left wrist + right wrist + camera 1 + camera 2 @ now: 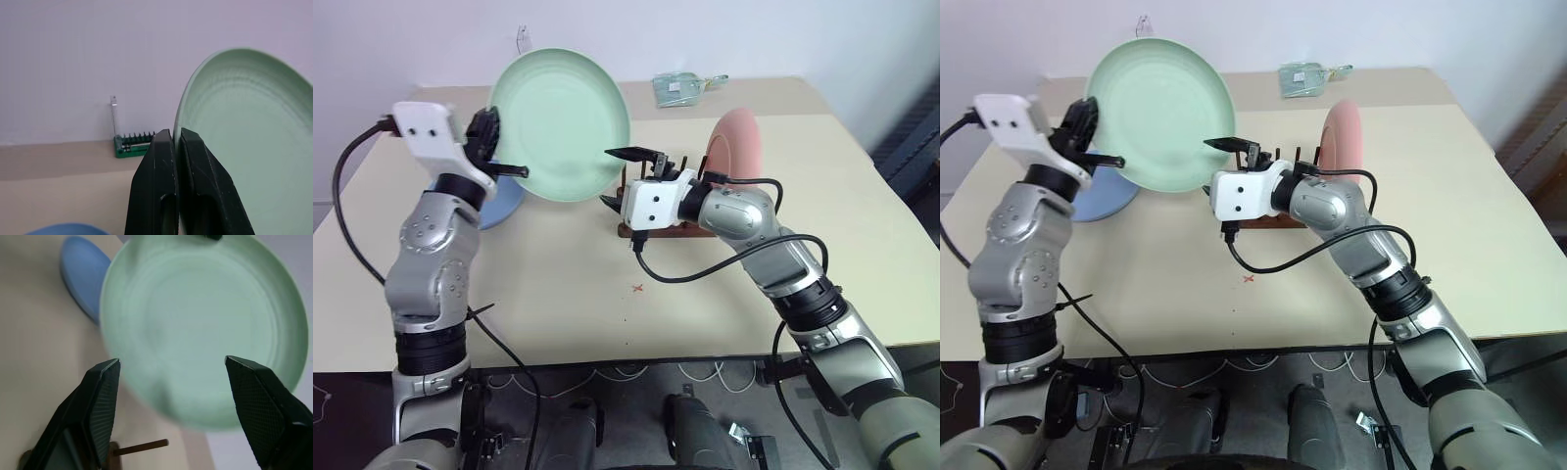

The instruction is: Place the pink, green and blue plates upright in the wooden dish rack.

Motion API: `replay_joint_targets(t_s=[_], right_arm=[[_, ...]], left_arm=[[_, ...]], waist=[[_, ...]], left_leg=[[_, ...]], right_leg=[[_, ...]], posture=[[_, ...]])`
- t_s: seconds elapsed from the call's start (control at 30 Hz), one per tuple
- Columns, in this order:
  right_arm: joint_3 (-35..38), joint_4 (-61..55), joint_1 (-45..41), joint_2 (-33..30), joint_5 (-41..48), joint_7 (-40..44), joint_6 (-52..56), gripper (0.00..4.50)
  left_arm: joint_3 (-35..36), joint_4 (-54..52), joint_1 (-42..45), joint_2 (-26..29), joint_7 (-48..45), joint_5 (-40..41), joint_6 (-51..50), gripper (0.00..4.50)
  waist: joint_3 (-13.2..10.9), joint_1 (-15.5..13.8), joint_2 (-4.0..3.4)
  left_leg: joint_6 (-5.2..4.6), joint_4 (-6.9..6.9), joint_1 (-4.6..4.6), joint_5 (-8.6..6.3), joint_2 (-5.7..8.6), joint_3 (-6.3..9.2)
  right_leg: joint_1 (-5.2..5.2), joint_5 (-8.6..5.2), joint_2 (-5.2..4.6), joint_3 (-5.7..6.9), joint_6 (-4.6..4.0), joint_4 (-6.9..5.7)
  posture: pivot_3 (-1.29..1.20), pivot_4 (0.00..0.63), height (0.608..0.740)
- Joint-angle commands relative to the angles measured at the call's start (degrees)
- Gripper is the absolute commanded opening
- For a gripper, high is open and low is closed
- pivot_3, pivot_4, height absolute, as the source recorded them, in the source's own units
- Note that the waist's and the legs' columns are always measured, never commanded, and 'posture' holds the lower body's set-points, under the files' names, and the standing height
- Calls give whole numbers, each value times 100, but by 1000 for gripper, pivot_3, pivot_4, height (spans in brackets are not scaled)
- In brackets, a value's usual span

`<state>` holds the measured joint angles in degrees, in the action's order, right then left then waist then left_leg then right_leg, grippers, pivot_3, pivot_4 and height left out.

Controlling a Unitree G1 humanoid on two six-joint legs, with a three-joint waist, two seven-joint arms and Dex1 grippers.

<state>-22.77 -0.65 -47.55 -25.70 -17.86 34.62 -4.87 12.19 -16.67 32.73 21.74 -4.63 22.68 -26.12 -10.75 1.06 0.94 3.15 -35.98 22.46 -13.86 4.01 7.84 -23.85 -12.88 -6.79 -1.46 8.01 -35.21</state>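
Note:
My left gripper is shut on the left rim of the pale green plate, holding it up in the air and nearly upright above the table; its fingers pinch the edge. The right gripper stands open just off the plate's lower right edge, its jaws spread in front of the green plate without touching it. The pink plate stands upright in the wooden dish rack, right behind the right gripper. Flat on the table lies the blue plate, under the left arm.
A green-based tool holder sits at the far edge of the beige table. A small red cross marks the table's middle. Black cables hang from both arms near the front edge.

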Motion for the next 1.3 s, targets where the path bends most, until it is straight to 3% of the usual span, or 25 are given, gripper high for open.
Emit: replay_joint_targets(t_s=[0.03,0.33,0.43,0.6,0.7,0.73,0.8,0.97,1.07,1.2,1.3], right_arm=[[-25,50,-169,44,-324,-141,-329,3476],[-108,156,-57,123,-653,-112,-552,3476],[-98,231,-70,115,-766,-126,-561,2636],[-32,332,-77,89,-905,-171,-607,42],[14,323,-76,108,-928,-237,-666,42],[28,313,-71,116,-936,-266,-678,9],[50,302,-55,121,-934,-300,-673,0],[222,256,13,162,-716,-325,-535,0],[492,129,83,204,-349,-320,-446,0],[1155,-512,252,486,1154,99,146,0],[1703,-1142,392,798,2593,310,1403,0]], left_arm=[[-65,-478,289,-151,130,33,-128,30],[-31,-637,594,-355,149,196,-504,30],[-14,-668,567,-347,131,223,-533,0],[17,-684,500,-363,84,263,-564,0],[285,-614,569,-546,101,607,-521,0],[458,-615,632,-675,142,861,-493,312],[727,-637,745,-858,202,1228,-389,1018],[1358,-478,1024,-928,585,1577,-98,3463],[1605,-188,927,-594,588,1468,-3,3463],[1574,246,262,195,33,960,226,3463],[1261,397,-449,485,-679,748,479,3463]], waist=[[0,-6,0],[0,9,0],[0,1,0],[0,2,-1],[0,0,-1],[-1,-3,0],[-3,-8,4],[-5,5,7],[-5,-6,7],[-6,18,4],[-6,7,5]], left_leg=[[0,0,0,0,0,0],[1,-1,-1,1,0,1],[1,-2,-1,1,0,1],[1,-3,-1,1,0,1],[2,-2,-2,1,0,2],[2,-2,-1,1,0,1],[2,-5,-1,1,0,3],[3,-5,-2,2,0,3],[4,-4,-3,3,0,3],[3,1,-4,3,0,1],[1,1,-4,1,-1,5]], right_leg=[[0,0,0,0,0,1],[2,0,1,1,0,-2],[3,0,1,0,0,-1],[4,0,1,0,0,-1],[3,0,2,1,0,-1],[4,0,1,0,0,0],[6,0,1,1,0,1],[6,0,2,1,0,1],[7,0,2,1,0,0],[5,0,3,-1,0,-1],[7,0,3,0,-1,2]], posture=[[0,150,740],[0,150,740],[0,150,740],[0,150,740],[0,150,740],[0,150,740],[0,150,740],[0,150,740],[0,150,740],[0,150,740],[0,150,740]])
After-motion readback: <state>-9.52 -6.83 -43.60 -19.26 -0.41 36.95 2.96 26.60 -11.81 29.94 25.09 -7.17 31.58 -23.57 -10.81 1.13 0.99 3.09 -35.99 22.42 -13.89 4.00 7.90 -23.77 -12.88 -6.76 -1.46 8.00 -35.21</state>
